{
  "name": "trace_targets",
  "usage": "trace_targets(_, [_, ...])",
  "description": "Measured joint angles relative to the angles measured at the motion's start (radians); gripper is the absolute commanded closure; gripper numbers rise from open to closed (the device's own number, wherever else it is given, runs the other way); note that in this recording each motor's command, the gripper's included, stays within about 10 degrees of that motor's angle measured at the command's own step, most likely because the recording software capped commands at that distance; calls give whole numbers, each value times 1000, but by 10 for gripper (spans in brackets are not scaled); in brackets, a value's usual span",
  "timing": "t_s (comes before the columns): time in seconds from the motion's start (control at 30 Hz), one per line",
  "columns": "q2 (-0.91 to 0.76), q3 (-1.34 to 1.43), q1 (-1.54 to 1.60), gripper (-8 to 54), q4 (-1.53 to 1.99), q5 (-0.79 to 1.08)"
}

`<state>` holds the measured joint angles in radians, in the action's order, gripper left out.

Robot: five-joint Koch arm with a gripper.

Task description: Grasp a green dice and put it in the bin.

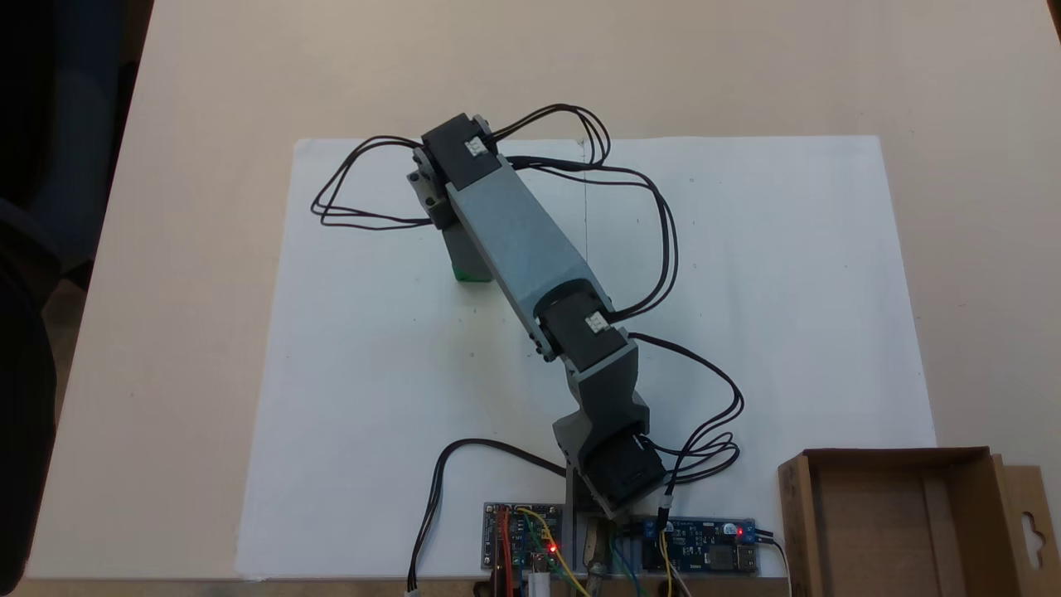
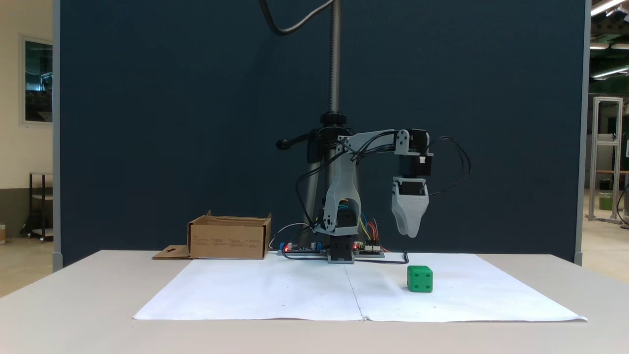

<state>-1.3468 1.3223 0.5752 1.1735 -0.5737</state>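
The green dice (image 2: 420, 279) rests on the white paper, right of the arm's base in a fixed view. From above, just a green sliver of the dice (image 1: 472, 276) peeks out under the arm. My gripper (image 2: 408, 232) hangs pointing down at a tilt, well above the dice and slightly left of it, holding nothing. Its jaws line up one behind the other, so the gap between them is hidden. Seen from above, the gripper (image 1: 466, 264) sits under the forearm. The bin (image 1: 895, 454), an open brown cardboard box (image 2: 228, 238), stands beside the base.
A white paper sheet (image 1: 746, 290) covers the table's middle. Circuit boards (image 1: 522, 547) with lit red LEDs and loose black cables (image 1: 663, 240) lie around the arm's base. A metal stand pole (image 2: 335, 59) rises behind the arm. The box's flap (image 1: 1028, 531) has a hang-hole.
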Motion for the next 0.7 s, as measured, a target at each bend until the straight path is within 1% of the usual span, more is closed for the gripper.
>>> trace_targets(0.27, [101, 0, -26, 34, -57, -9])
trace_targets(0.4, [104, 0, -41, 57, -61, -35])
trace_targets(0.7, [106, 0, -41, 56, -61, -86])
